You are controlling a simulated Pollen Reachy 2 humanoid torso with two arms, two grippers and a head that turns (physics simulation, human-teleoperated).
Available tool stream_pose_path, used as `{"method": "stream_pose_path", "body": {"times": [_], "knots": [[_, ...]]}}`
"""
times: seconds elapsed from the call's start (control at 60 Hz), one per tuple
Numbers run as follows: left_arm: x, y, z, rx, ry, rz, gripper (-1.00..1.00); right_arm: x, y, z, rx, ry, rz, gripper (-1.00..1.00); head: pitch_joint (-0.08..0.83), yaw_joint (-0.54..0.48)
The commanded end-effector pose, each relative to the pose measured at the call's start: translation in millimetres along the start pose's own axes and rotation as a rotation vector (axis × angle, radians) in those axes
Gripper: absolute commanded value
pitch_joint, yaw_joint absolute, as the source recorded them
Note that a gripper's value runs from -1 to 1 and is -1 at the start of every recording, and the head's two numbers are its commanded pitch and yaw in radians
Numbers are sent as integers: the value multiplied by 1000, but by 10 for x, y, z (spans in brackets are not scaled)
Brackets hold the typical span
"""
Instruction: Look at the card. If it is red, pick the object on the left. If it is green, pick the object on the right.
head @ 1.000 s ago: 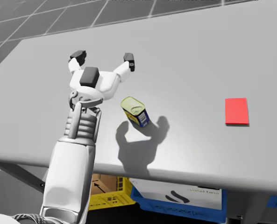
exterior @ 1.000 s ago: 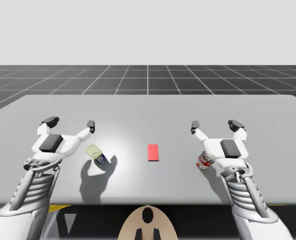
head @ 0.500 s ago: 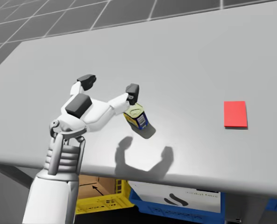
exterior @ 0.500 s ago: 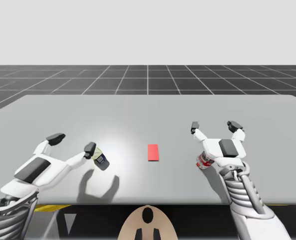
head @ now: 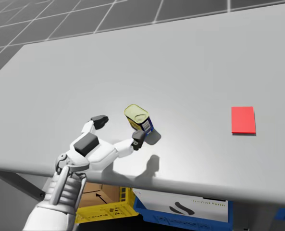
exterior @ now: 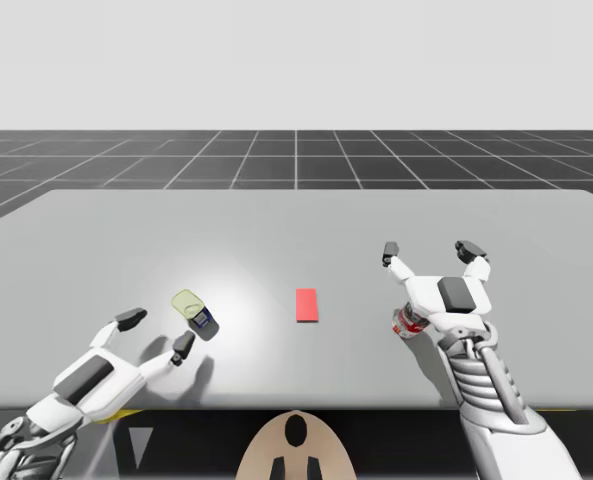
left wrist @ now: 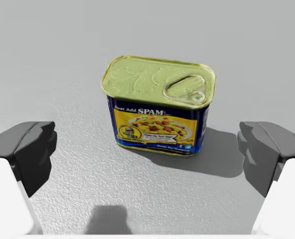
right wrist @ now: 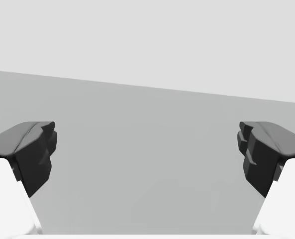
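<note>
The plain grey desk carries a red card at its middle, so I judge the object to the card's left is the one to take. It is a blue-and-yellow rectangular can with an olive lid, standing well apart from the card. My left pincer sits low on the can's side away from the card, spread wide, with the can ahead of its fingers and untouched. The approach should run straight in until both fingers flank the can's flat sides, squared to them rather than the rounded corners, before closing. Right of the card, my right pincer hangs wide open above a red-and-white can.
</note>
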Motion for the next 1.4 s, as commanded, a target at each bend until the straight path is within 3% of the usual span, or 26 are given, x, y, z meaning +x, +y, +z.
{"method": "stream_pose_path", "body": {"times": [0.017,0.233,0.333,0.75,0.783,0.817,0.833,0.85,0.867,1.067,1.25,1.4], "knots": [[-103,71,-162,-10,30,15,-1000,-7,15,-1,-3,-1,-5,-1000,702,373],[-84,63,-381,-20,57,17,-1000,-2,11,-1,-5,-4,-4,-1000,704,368],[-85,73,-517,5,64,-9,-1000,2,5,0,-6,-7,-3,-1000,702,365],[-90,7,-830,-3,103,5,-1000,23,-15,-1,-9,-20,0,-1000,705,349],[-95,0,-835,-6,103,5,-589,28,-18,1,-10,-22,0,-1000,704,349],[-99,-3,-836,-5,101,3,-333,30,-20,2,-10,-22,1,-1000,703,349],[-102,-3,-832,-5,99,2,102,30,-21,2,-10,-23,1,-1000,702,349],[-109,-3,-833,-8,96,1,743,33,-22,3,-10,-24,1,-1000,701,349],[-113,-3,-830,-9,94,-1,916,35,-23,5,-10,-25,1,-1000,699,349],[-121,-11,-803,-15,78,-16,1000,50,-24,9,-16,-35,9,-1000,646,348],[-130,-22,-802,-24,77,-23,1000,48,-25,13,-15,-29,-5,-1000,432,369],[-60,-68,-763,-27,63,-40,1000,49,-26,23,-13,-24,-12,-1000,351,369]]}}
